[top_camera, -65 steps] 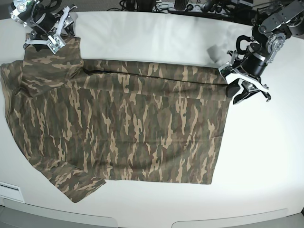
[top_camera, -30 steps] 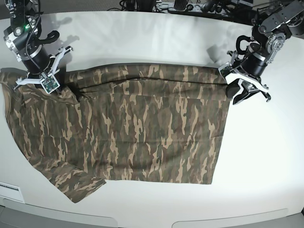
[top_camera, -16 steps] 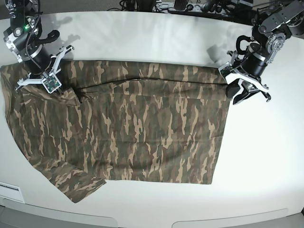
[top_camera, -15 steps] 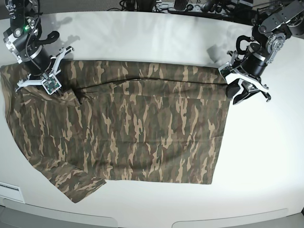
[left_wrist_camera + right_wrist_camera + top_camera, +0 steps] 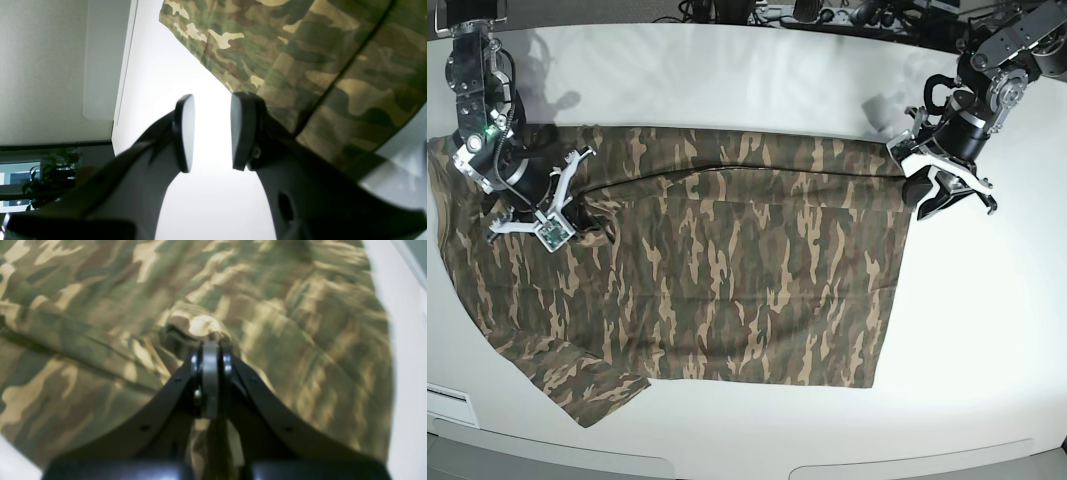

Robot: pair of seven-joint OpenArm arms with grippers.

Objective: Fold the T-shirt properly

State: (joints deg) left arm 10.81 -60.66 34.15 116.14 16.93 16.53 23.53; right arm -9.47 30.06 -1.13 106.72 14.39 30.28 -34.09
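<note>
The T-shirt (image 5: pixel 727 270), in brown, tan and green camouflage, lies spread across the white table (image 5: pixel 757 80). Its far edge is folded over in a long band. In the base view, on the left, my right gripper (image 5: pixel 527 225) is well above the shirt's left part. In the right wrist view that gripper (image 5: pixel 210 350) is shut on a pinched bunch of the T-shirt (image 5: pixel 300 323). My left gripper (image 5: pixel 935 200) hangs by the shirt's far right corner. In the left wrist view it (image 5: pixel 211 133) stands open with only table between its pads, the T-shirt (image 5: pixel 300 50) just beside one finger.
Cables and equipment (image 5: pixel 827 12) line the table's far edge. A small white label (image 5: pixel 447 405) sits at the front left edge. Bare table runs along the right side and behind the shirt.
My right gripper has carried its pinch of cloth from the far left corner toward the front, over the shirt. The folded-up flap no longer sticks out past the far edge. The left arm has not moved.
</note>
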